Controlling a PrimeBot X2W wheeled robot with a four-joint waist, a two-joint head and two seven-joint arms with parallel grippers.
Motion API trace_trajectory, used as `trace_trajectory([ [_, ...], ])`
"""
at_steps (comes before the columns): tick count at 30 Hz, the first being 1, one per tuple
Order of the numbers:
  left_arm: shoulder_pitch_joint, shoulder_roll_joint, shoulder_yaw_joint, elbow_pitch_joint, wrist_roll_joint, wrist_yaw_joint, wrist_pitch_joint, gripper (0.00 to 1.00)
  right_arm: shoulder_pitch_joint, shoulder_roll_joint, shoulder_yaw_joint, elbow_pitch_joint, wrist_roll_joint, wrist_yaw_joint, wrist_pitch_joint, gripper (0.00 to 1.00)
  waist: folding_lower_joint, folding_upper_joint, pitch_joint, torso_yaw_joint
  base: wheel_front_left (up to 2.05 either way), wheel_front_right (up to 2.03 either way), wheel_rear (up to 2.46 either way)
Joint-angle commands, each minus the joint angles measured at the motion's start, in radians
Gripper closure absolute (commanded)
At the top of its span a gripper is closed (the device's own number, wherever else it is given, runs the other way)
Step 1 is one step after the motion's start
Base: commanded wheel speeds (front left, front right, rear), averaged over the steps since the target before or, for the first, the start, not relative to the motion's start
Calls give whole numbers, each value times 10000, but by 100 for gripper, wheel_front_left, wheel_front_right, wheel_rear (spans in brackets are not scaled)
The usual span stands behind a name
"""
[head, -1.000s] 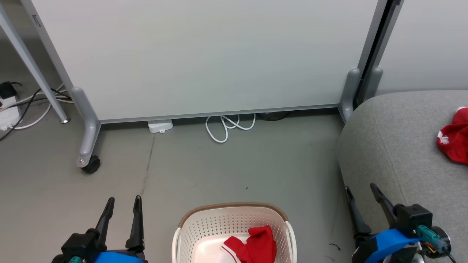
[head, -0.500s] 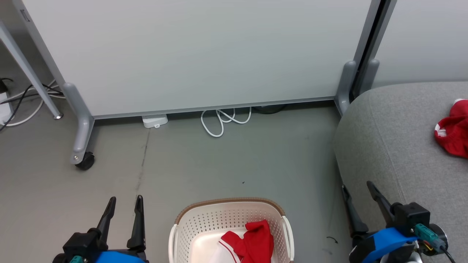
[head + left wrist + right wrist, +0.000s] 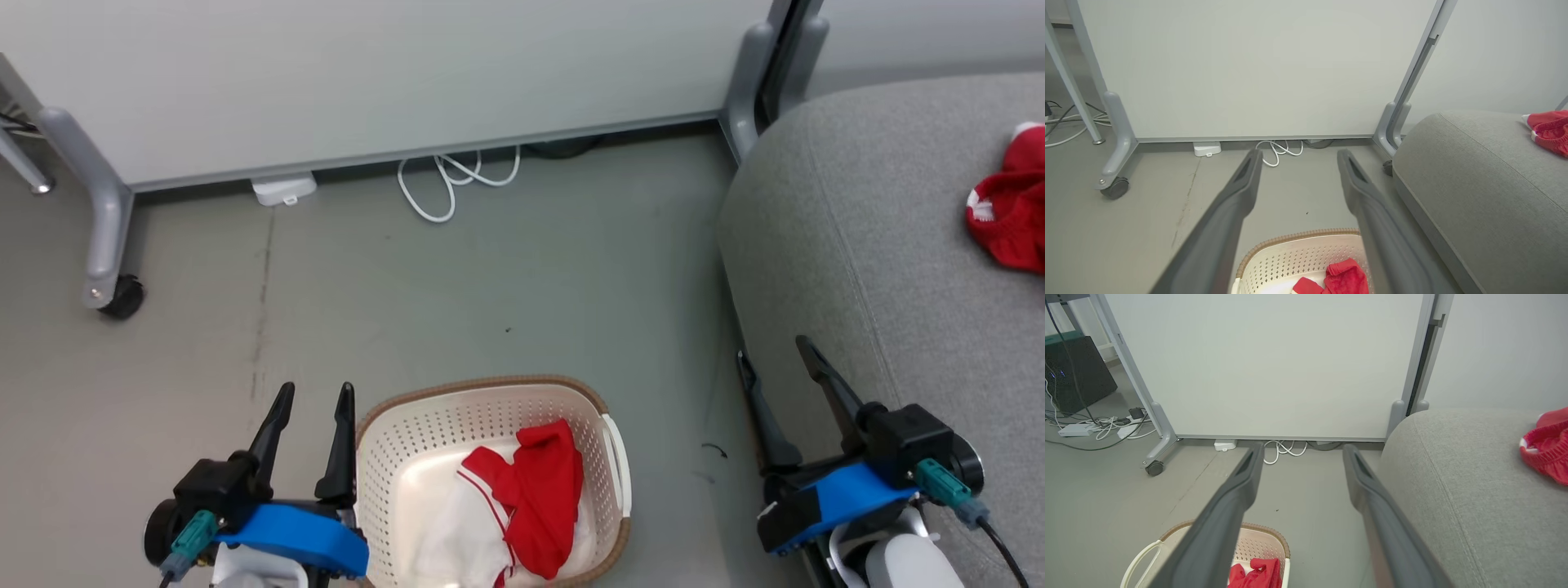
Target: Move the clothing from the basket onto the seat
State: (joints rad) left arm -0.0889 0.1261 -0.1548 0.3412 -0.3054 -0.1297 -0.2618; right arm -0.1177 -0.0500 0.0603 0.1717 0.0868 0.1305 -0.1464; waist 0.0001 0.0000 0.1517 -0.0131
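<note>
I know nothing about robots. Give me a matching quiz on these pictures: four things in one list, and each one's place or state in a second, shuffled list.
Things:
1. basket
2. white cable
3. mostly red garment
4. left tool

Places or states:
A. lying on the grey seat
B. open and empty, beside the basket
C. on the floor, with a red-and-white garment inside
D. looped on the floor at the foot of the pale panel

Pairs: 1-C, 2-D, 3-A, 4-B.

Parted claw near basket, seat
</note>
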Motion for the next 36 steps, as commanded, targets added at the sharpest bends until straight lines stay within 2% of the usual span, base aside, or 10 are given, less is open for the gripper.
trace_trajectory([
  [1,-317,32,-104,60,-18,-11,-48,0,-222,-8,42,-88,-77,5,-64,0,-1,0,677,-459,0,0,0],
  [9,-1196,-130,-622,580,332,-11,-48,0,-840,-6,263,-271,38,5,-248,0,-1,0,2144,-1355,0,0,0],
  [19,-2673,259,-1426,2138,158,-11,-48,0,-1414,-3,564,-382,256,5,-590,0,-1,0,3908,-2238,0,0,0],
  [23,-3424,543,-2180,3134,-178,-11,-48,0,-1535,-3,573,-433,288,5,-697,0,-1,0,4527,-2373,0,0,0],
  [30,-4886,1042,-4040,4916,-1225,-10,-48,0,-1790,-3,722,-591,399,5,-865,0,-1,0,5547,-2447,0,0,0],
  [36,-5759,1102,-5558,6047,-2241,-10,195,0,-1976,-3,725,-712,393,5,-930,0,-1,0,6270,-2401,0,0,0],
])
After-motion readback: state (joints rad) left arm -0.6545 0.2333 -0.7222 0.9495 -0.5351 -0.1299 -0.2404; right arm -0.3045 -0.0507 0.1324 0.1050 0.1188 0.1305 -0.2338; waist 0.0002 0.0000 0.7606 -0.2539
